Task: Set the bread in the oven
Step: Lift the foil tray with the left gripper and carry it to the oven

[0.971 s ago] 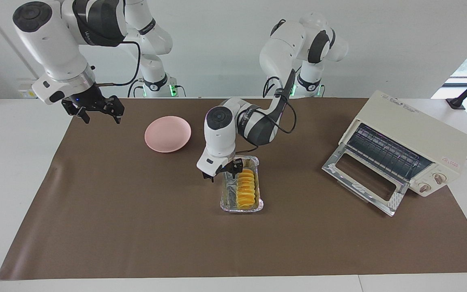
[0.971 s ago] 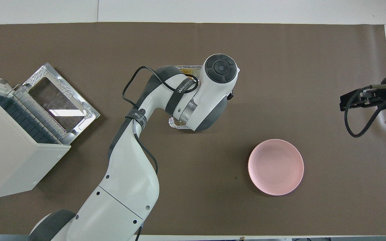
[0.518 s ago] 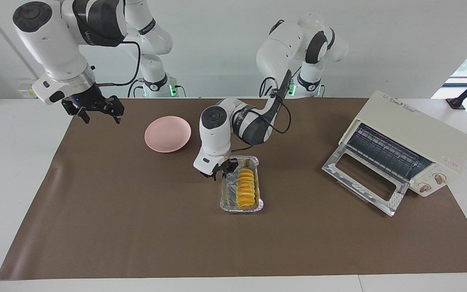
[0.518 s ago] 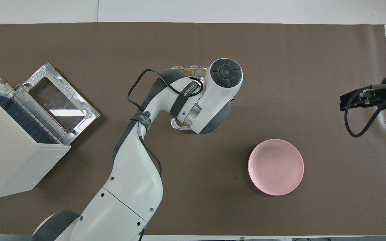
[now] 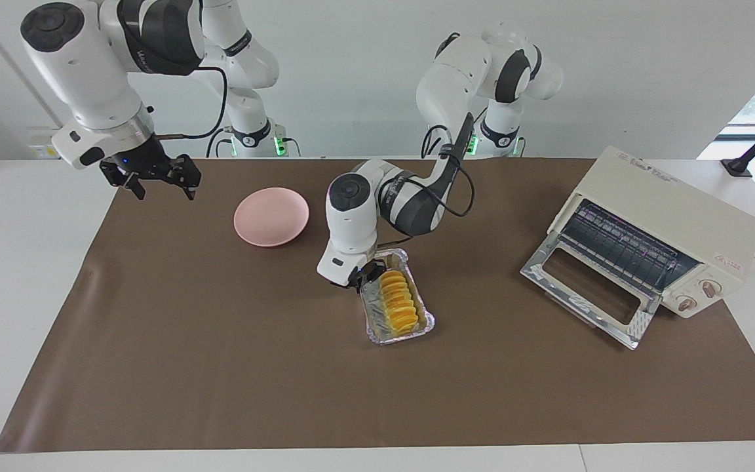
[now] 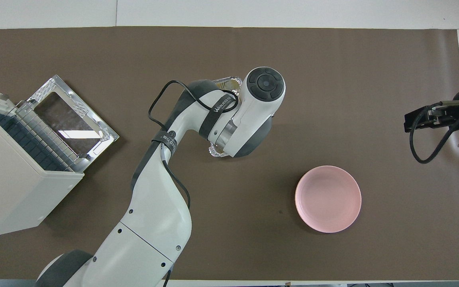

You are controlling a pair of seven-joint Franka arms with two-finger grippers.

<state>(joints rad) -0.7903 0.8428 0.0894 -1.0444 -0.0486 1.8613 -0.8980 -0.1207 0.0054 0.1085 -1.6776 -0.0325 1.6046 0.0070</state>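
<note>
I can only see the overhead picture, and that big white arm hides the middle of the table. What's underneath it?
Observer: A foil tray with the bread, a ridged yellow loaf, lying in it.
Visitor: Is the arm gripping anything?
Observer: Yes. The left pincer is shut on the tray's rim, at the corner nearer to the robots.
Visitor: And the other arm, at the edge of my picture?
Observer: It waits. The right pincer hangs open above the right arm's end of the table and holds nothing.
</note>
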